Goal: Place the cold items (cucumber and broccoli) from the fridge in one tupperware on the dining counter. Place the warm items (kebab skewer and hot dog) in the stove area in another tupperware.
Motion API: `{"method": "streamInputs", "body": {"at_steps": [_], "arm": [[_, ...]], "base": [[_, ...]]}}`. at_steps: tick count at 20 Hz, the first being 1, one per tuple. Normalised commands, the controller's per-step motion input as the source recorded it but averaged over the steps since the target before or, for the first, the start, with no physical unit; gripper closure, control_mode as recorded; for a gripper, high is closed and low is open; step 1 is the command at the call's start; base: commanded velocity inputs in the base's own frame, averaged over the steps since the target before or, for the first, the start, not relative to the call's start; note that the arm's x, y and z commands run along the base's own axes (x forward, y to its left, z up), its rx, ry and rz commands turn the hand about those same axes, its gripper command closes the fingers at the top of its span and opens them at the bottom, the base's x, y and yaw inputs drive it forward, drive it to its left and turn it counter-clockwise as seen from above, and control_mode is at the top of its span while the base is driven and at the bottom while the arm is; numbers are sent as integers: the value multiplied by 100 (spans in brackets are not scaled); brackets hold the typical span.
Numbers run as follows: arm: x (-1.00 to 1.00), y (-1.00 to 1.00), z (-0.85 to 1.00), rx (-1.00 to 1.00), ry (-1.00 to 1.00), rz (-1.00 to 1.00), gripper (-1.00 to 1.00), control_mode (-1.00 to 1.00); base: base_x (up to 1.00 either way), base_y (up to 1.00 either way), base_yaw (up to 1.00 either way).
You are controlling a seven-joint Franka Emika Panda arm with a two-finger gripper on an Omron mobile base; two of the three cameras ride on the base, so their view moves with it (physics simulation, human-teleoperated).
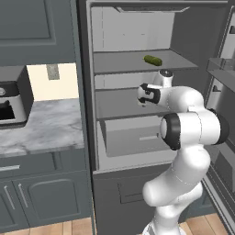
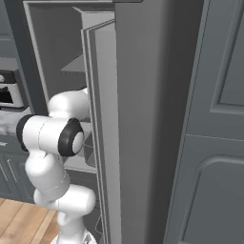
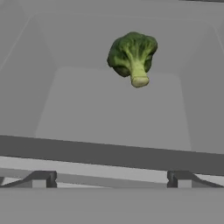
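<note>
Two dark fingertips (image 3: 41, 179) sit wide apart at the bottom of the hand view, so the hand (image 3: 111, 180) is fully open, nothing between the jaws, nothing held. Just past the tips a dark shelf edge (image 3: 109, 155) runs across. Beyond it a pale grey shelf (image 3: 109, 109), bare in front. Broccoli (image 3: 132, 57) lies toward the back of that shelf, near the rear wall, a bit right of centre, stalk pointing toward the camera, floret behind. It is well apart from the fingertips, no contact.

Left base view: arm (image 1: 183, 133) rises from lower right, elbow bent, wrist reaching into the open fridge (image 1: 133, 105) at the middle shelf level. Hand itself is hidden behind the wrist there. Drawer (image 1: 133, 140) sits below the arm's reach. Cucumber (image 1: 153, 60) lies on the upper shelf, right of middle, above and behind the wrist, not touched. Fridge door (image 1: 222, 92) hangs open at the right edge. Left of the fridge, a marble counter (image 1: 41, 126) with a dark oven (image 1: 13, 98) on it, well apart from the arm.

Right base view: the arm's elbow (image 2: 52, 136) sits beside the open door (image 2: 138, 119), which blocks the fridge interior.
</note>
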Motion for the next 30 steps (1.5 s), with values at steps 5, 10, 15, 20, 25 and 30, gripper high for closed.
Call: {"method": "streamInputs", "body": {"at_steps": [5, 10, 15, 20, 25, 30], "arm": [[20, 0, 0, 0, 0, 0, -100, -100], [16, 0, 0, 0, 0, 0, -100, -100], [8, 0, -2, 0, -1, 0, -100, -100], [8, -2, 0, 0, 0, 0, -100, -100], [16, -5, 0, 0, 0, 0, -100, -100], [19, -9, -6, 0, 0, 0, -100, -100]], "base": [[0, 0, 0], [0, 0, 0], [0, 0, 0], [0, 0, 0], [0, 0, 0], [0, 0, 0]]}}
